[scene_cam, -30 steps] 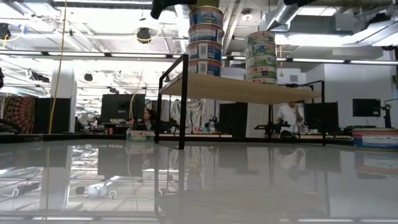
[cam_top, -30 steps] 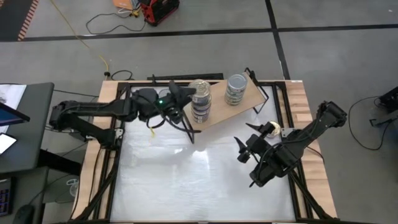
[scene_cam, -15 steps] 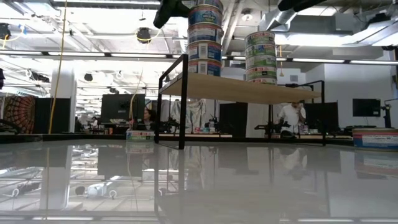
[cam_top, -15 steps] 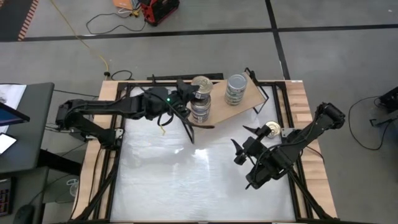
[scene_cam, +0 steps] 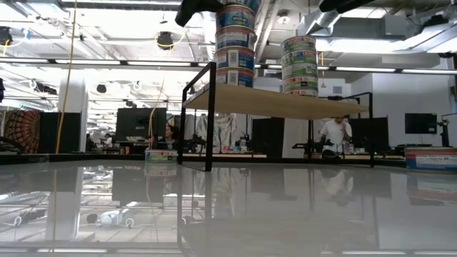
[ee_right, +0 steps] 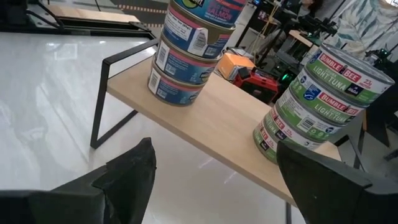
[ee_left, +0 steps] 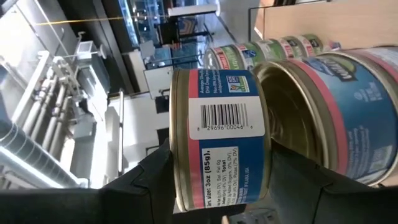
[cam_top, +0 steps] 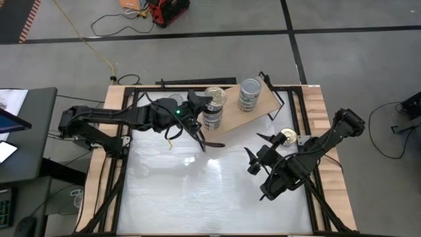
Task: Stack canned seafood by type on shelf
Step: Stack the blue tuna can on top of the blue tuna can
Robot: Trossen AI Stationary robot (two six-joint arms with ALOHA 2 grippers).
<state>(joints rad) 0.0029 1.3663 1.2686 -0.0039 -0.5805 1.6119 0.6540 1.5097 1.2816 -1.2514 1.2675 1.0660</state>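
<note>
Above the shelf [cam_top: 263,102], the left claw [ee_left: 217,171] grips a tin [ee_left: 217,140] between its fingers.

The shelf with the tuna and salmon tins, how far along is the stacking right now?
Two stacks already stand on the shelf: the blue-and-pink stack and the green-labelled stack. In hand: the left gripper holds a blue-and-pink tin at the top of its matching stack, not yet released. Left: one gold-lidded tin sits on the table's right edge beside the open, idle right gripper.
</note>
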